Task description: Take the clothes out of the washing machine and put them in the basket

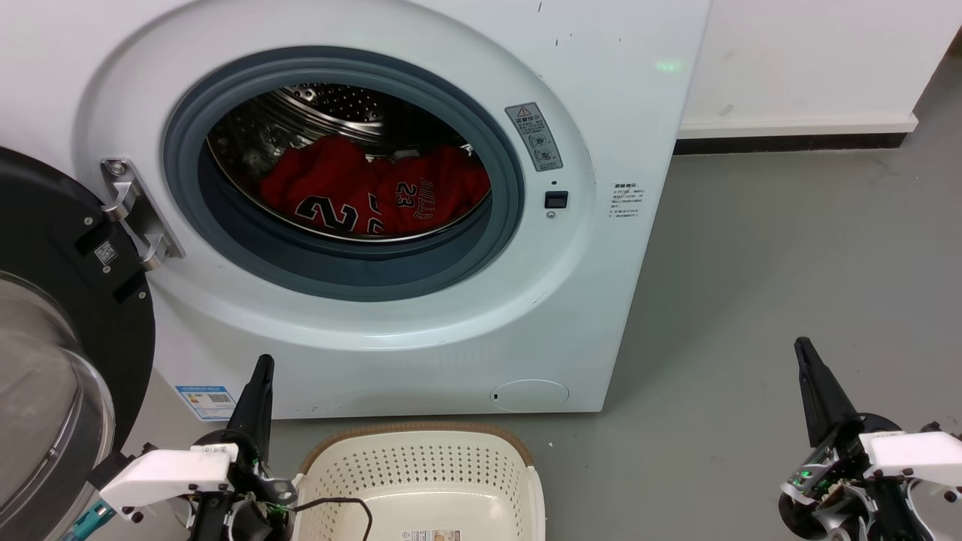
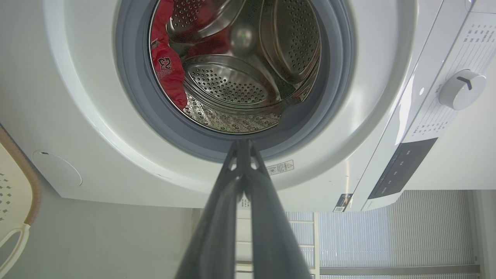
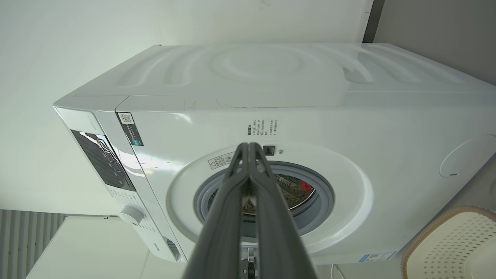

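The washing machine stands with its round door swung wide to the robot's left, and the clothes lie heaped in the bottom of the steel drum, red fabric with a black-and-white "23" facing out. The basket sits on the grey floor just in front of the machine, below the opening, with the label on its bottom showing. The left gripper is raised beside the basket's left side, its 2 fingers pressed together and holding nothing. The right gripper hangs over bare floor well right of the machine, its fingers likewise pressed together on nothing.
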`<state>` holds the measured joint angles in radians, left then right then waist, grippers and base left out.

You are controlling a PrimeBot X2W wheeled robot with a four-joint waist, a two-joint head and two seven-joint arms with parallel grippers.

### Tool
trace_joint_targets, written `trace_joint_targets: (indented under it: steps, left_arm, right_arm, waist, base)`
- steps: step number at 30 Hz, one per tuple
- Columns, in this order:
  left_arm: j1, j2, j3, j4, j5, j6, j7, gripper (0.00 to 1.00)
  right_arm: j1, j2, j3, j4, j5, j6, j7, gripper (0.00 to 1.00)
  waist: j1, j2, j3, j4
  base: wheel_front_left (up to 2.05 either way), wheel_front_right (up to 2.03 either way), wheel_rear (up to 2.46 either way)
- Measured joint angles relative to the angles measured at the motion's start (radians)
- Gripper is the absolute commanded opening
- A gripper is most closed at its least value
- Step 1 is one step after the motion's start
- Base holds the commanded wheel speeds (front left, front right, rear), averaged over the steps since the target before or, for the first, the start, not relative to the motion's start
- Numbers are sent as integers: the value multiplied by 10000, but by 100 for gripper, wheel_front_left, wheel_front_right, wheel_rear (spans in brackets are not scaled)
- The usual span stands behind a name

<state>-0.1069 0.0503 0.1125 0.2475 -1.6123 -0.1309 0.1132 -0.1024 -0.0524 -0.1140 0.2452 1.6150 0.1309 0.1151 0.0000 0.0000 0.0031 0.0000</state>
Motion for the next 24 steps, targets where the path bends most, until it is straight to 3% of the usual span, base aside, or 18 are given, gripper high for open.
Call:
trace_joint_targets:
  steps: [24]
  left_arm:
    - [0,0,0,0,0,0,0,0]
  right_arm:
    - [0,0,2,0,0,0,0,0]
  waist:
    - [0,0,0,0]
  base:
    - [0,0,0]
